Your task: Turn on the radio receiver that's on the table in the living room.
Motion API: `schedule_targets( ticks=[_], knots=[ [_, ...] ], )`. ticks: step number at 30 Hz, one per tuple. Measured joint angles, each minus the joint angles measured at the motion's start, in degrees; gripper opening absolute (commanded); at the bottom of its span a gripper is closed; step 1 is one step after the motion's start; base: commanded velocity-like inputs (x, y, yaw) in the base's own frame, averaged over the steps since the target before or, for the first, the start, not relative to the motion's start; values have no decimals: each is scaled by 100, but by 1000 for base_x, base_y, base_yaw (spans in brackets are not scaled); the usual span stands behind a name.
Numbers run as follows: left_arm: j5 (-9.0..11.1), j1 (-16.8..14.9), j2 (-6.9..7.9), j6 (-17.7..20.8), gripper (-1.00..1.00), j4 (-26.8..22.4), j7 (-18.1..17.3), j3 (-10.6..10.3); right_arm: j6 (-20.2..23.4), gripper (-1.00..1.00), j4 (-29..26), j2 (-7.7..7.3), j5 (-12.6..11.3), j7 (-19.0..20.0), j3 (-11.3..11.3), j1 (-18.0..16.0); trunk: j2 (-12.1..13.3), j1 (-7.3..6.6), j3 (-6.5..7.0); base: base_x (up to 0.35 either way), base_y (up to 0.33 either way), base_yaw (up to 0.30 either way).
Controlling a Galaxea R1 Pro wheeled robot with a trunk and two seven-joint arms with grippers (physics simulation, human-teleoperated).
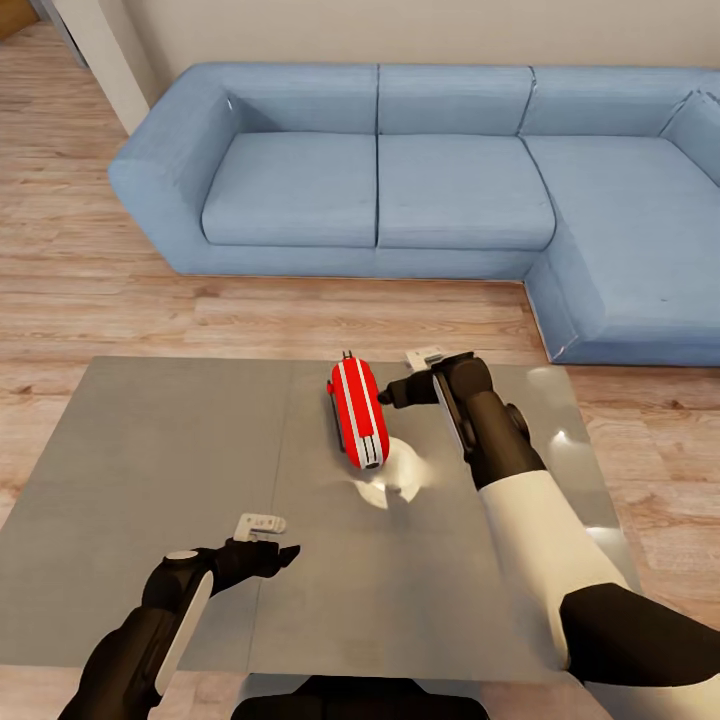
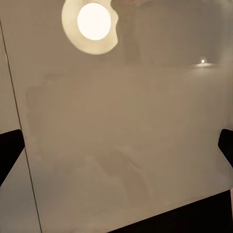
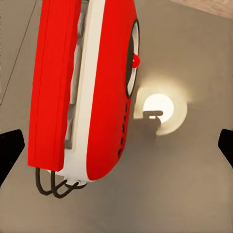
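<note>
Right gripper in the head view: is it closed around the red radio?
No: the right gripper sits beside the radio on the table, with no visible gap between them.

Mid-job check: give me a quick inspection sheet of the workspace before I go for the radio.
Surface: the table, glossy grey top with a seam and lamp reflections.
Job's things: the radio receiver stands on its edge near the far side of the table, striped edge up, dial face toward the right arm.
Clutter: nothing seen.
Grippers: right end effector open, just beside the radio, contact cannot be told; left end effector open, over the near part of the table.
Cables: nothing seen; just the radio's wire stand.
Surroundings: blue sofa, wood plank floor.
</note>
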Motion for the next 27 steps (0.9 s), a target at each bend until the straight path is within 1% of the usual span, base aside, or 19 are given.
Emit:
schedule_targets(
  ticks=[5,10,22,24,25,26,27],
  knots=[
    [0,0,-1,0,100,0,3,0,-12,100,32,0,-14,-4,-1,-22,0,0,0,0,0,0],
    [0,0,-7,0,100,0,3,-6,-15,100,231,0,-27,-52,-6,-255,0,0,0,0,0,0],
    [0,0,-10,0,100,0,3,-9,-36,100,448,0,-58,-85,-9,-602,0,0,0,0,0,0],
    [0,0,-10,-2,100,0,3,-9,-39,100,463,0,-127,-87,-9,-623,0,0,0,0,0,0],
    [0,0,-10,-4,100,0,3,-9,-40,100,471,0,-218,-89,-10,-631,0,0,0,0,0,0],
    [0,0,-10,-2,100,0,3,-9,-41,100,496,0,-377,-104,-10,-638,0,0,0,0,0,0],
    [0,0,-10,-1,100,0,3,-9,-46,100,539,0,-475,-138,-8,-642,0,0,0,0,0,0]
  ],
)
